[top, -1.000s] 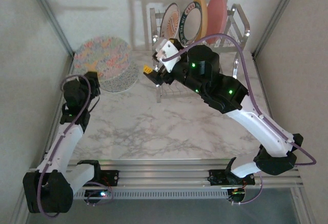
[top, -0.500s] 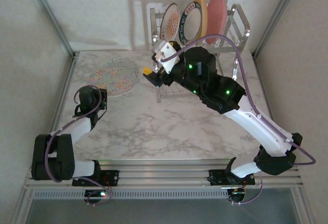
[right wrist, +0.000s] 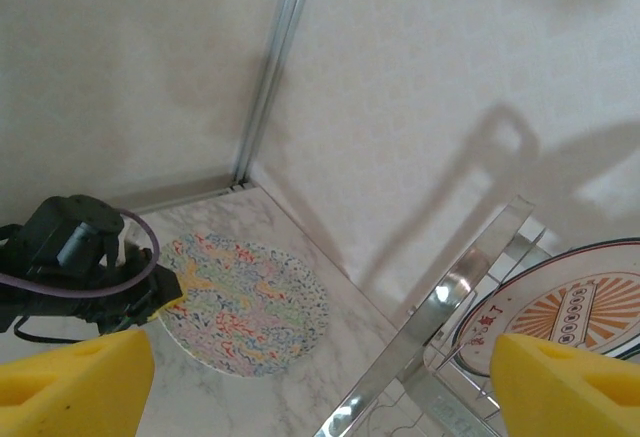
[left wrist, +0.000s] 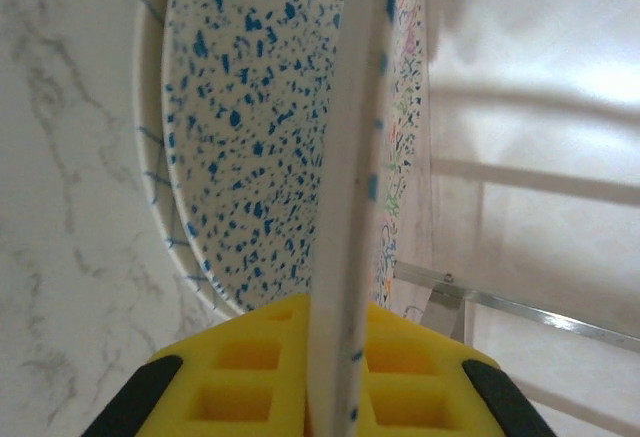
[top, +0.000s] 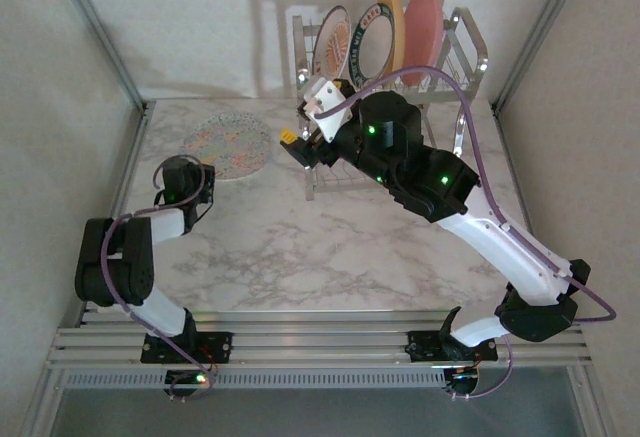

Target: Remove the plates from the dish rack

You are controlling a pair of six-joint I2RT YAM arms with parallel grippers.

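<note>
My left gripper (left wrist: 335,367) clamps the round colourful floral plate (top: 230,142) by its rim, likely stiff, slick, breakable; right gripper (right wrist: 320,382) gapes wide

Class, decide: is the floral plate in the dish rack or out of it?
Out: the floral plate is left of the dish rack, rim in the left gripper's jaws.

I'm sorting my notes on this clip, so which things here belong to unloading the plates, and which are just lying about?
In the job: dish rack, plates standing in it, flowery plate, speckled plate beneath it, left gripper clamped on the flowery plate, open right gripper.
Just there: marble table, purple cables, metal frame.
</note>
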